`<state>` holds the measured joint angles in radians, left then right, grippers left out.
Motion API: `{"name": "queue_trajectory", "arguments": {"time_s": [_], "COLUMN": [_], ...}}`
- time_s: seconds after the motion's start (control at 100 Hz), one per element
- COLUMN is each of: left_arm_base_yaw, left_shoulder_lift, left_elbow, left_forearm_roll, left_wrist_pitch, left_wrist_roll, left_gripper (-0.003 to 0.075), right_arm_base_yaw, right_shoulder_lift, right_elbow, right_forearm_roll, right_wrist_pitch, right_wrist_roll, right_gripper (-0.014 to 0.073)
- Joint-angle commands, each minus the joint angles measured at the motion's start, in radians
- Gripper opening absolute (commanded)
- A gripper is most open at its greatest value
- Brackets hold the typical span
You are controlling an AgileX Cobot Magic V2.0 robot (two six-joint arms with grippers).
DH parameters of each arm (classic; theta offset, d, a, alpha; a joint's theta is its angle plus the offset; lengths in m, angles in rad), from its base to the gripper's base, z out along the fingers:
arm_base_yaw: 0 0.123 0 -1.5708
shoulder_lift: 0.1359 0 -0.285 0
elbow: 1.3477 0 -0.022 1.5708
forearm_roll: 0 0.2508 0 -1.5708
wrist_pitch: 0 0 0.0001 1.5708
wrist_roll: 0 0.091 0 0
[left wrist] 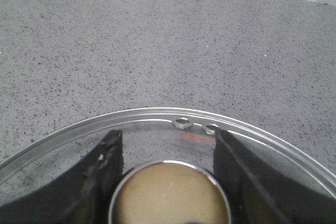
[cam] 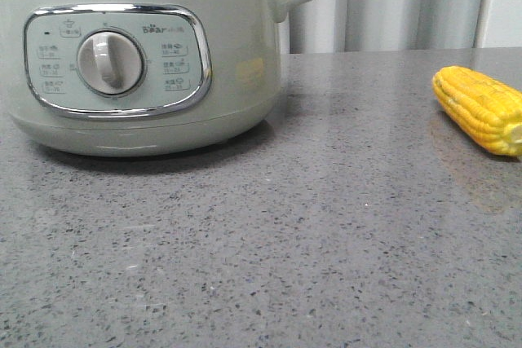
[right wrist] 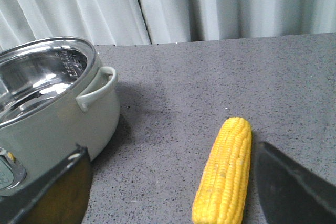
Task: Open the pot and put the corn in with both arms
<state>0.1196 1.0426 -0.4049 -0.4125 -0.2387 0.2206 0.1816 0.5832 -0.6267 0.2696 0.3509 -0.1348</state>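
Observation:
The pale grey-green pot (cam: pixel 139 63) stands at the left of the grey table with its dial panel facing me. In the right wrist view the pot (right wrist: pixel 52 124) has no lid on it and its steel inside shows. My left gripper (left wrist: pixel 168 137) is shut on the beige knob (left wrist: pixel 170 195) of a clear glass lid (left wrist: pixel 157 115), and the table shows through the glass. The yellow corn (cam: pixel 481 107) lies on the table at the right. My right gripper (right wrist: pixel 170 149) is open and low, with the corn (right wrist: pixel 226 171) beyond its fingers. Neither gripper shows in the front view.
The pot's small side handle (right wrist: pixel 100 87) points toward the corn. Pale curtains (cam: pixel 391 2) hang behind the table's far edge. Grey speckled tabletop (cam: pixel 326 226) lies between pot and corn.

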Motion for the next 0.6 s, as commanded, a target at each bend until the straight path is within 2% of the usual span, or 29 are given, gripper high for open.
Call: {"name": "queue_trajectory", "arguments": {"time_s": [0.0, 0.38, 0.45, 0.59], "left_arm_base_yaw": [-0.017, -0.017, -0.017, -0.017], "left_shoulder_lift": [0.001, 0.137, 0.143, 0.146], "left_elbow": [-0.024, -0.024, -0.024, -0.024], "left_forearm_roll": [-0.002, -0.002, -0.002, -0.002], "left_wrist_pitch": [-0.206, -0.188, -0.187, -0.185], "left_wrist_roll": [-0.004, -0.004, -0.004, -0.004], "left_gripper": [0.0001, 0.0015, 0.0081, 0.0298], "right_arm_base_yaw": [-0.004, -0.004, -0.004, -0.004], "right_shoulder_lift": [0.005, 0.005, 0.005, 0.005], "right_elbow": [-0.039, -0.039, -0.039, -0.039], "right_forearm_roll": [-0.004, -0.004, -0.004, 0.008], "right_wrist_pitch": [-0.082, -0.08, -0.077, -0.075], "right_wrist_roll": [-0.009, -0.009, -0.009, -0.009], "right_gripper": [0.0546, 0.0546, 0.0546, 0.0546]}}
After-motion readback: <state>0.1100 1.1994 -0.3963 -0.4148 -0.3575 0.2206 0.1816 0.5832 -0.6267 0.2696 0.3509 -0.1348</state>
